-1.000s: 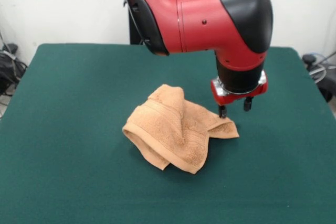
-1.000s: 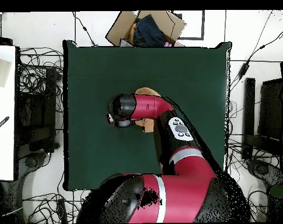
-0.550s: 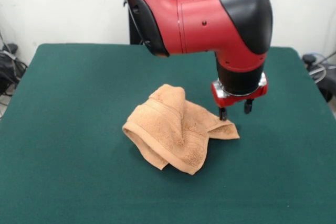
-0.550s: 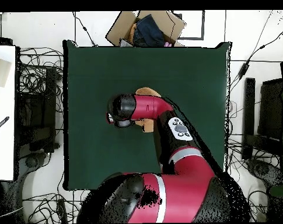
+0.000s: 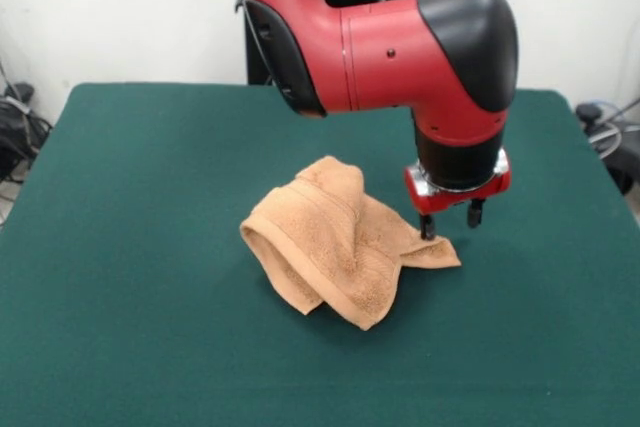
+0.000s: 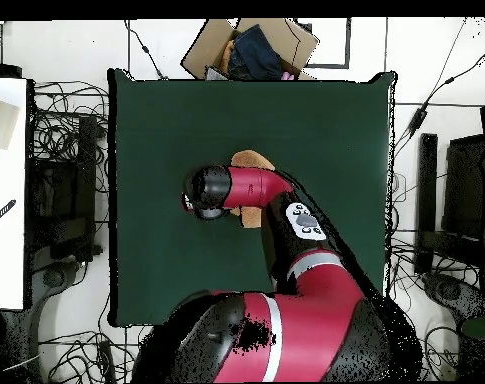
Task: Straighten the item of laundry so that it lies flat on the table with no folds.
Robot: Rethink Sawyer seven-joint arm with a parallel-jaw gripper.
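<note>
Bare table (image 5: 130, 247) is seen on all sides of the crumpled towel (image 5: 330, 247); access from above its right corner is blocked by the gripper (image 5: 450, 222)

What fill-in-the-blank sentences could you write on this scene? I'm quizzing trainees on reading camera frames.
1. The towel lies ____ on the table, not flat.
2. The gripper stands at the towel's corner at the picture's ____ side in the front view.
3. The table's cover is dark ____.

Missing words: crumpled; right; green
</note>
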